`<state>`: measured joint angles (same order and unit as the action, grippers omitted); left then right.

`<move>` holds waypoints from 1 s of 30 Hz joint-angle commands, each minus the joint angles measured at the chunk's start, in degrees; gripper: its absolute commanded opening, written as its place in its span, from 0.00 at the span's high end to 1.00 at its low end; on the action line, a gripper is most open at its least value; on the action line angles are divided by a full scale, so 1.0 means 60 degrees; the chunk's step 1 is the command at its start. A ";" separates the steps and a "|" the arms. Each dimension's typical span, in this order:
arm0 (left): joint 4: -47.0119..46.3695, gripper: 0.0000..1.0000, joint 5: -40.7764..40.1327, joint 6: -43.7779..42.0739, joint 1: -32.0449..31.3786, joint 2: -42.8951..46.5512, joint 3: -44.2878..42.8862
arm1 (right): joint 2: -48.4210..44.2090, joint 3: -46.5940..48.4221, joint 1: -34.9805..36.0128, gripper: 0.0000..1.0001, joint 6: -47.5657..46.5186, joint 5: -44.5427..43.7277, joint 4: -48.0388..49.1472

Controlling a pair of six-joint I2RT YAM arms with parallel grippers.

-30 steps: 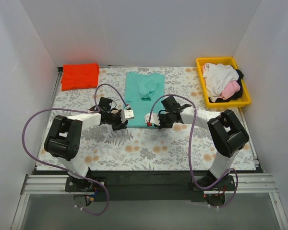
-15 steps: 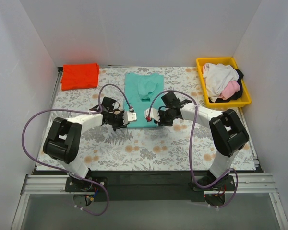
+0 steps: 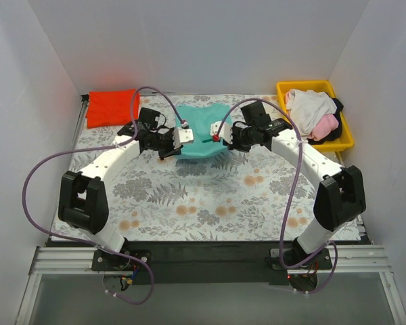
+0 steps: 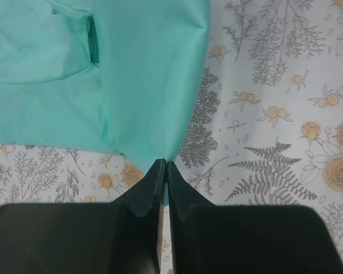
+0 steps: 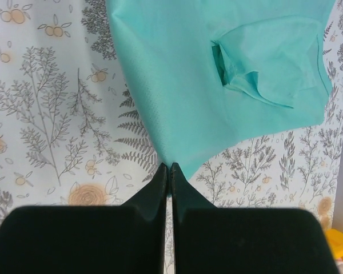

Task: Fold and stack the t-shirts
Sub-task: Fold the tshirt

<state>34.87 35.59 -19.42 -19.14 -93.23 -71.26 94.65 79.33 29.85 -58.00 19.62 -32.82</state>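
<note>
Mid-fold on teal-green t-shirt, well left of the yellow tray: left gripper and right gripper each clamped on a lifted hem corner; next move likely needs both corners carried evenly to the collar, then released.

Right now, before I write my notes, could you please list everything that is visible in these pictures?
teal t-shirt: one, teal-green, far middle, near corners pinched.
red-orange t-shirt: one, folded, far left corner.
yellow tray: one, far right corner.
heaped shirts: white, pink, black, inside the yellow tray; count unclear.
fern-patterned cloth: one, grey and orange, spread under everything.
left arm: one, white and black, jaws shut on the teal t-shirt.
right arm: one, same colours, jaws shut on the teal t-shirt.
</note>
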 commanded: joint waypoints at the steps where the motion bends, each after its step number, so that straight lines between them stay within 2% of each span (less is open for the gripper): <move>1: 0.1203 1.00 0.0527 -0.0073 0.0011 0.1137 -0.0266 | -0.0745 0.0168 0.0050 0.99 -0.0045 0.0187 -0.0960; 7: 0.2697 1.00 0.0937 0.0013 -0.0282 0.2789 0.0173 | -0.2164 -0.0725 0.0474 0.99 -0.0456 0.0261 -0.2115; 11: 0.3400 1.00 0.1201 0.0453 -0.0487 0.3979 0.0539 | -0.3948 -0.1911 0.1366 0.99 -0.0354 -0.0309 -0.2294; 14: 0.3666 1.00 0.1085 0.0789 -0.0502 0.4477 0.0657 | -0.4480 -0.2075 0.1618 0.99 0.0100 -0.0368 -0.2352; 19: 0.3359 1.00 0.0675 0.0688 -0.0502 0.3778 0.0350 | -0.3795 -0.1738 0.1457 0.99 -0.0176 -0.0487 -0.2323; 24: 0.2393 1.00 0.0425 0.0381 -0.0356 0.2430 0.0408 | -0.2155 -0.1123 0.0960 0.99 -0.0528 -0.0004 -0.2207; 30: 0.1542 1.00 0.0865 -0.0028 0.0508 0.0673 0.0407 | 0.0057 0.0017 0.0256 0.99 -0.1276 0.0377 -0.2074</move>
<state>47.46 39.79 -17.15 -18.61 -86.43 -68.31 92.20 74.30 32.75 -61.23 20.21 -44.99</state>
